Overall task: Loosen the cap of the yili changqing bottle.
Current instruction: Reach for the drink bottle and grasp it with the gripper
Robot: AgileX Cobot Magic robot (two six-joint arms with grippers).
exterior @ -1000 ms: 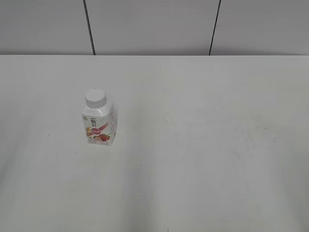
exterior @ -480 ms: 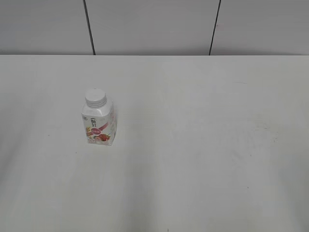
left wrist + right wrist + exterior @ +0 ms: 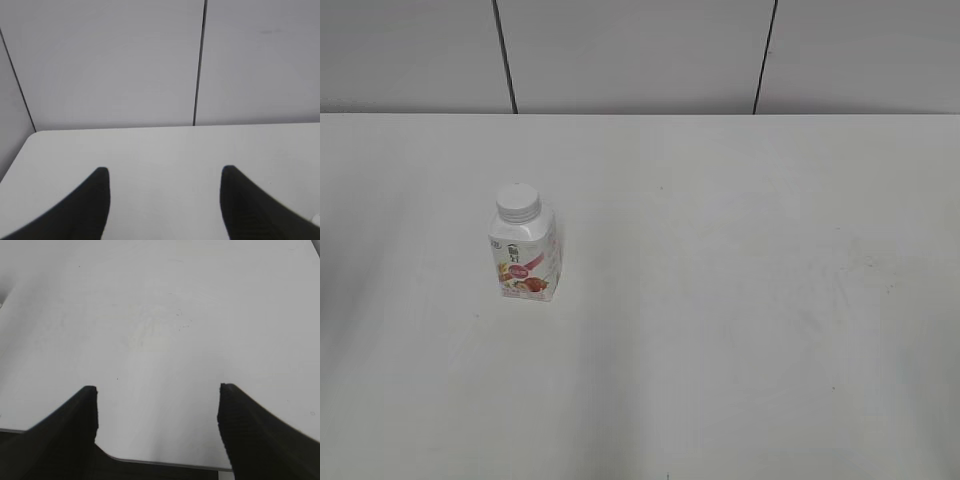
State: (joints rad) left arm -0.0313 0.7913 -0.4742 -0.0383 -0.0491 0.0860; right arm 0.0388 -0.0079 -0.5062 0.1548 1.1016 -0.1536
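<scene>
The yili changqing bottle (image 3: 525,262) stands upright on the white table (image 3: 740,300), left of centre in the exterior view. It is white and squarish with pink-red fruit graphics. Its white ribbed cap (image 3: 518,202) sits on the neck. Neither arm shows in the exterior view. My left gripper (image 3: 165,172) is open and empty above the table, facing the wall; the bottle's cap just shows at the right edge of its view. My right gripper (image 3: 157,390) is open and empty over the table's near edge; the bottle is outside its view.
A grey panelled wall (image 3: 640,55) with dark vertical seams rises behind the table's far edge. The left wrist view shows the table's rounded far-left corner (image 3: 35,134). The right wrist view shows the table's front edge (image 3: 160,462).
</scene>
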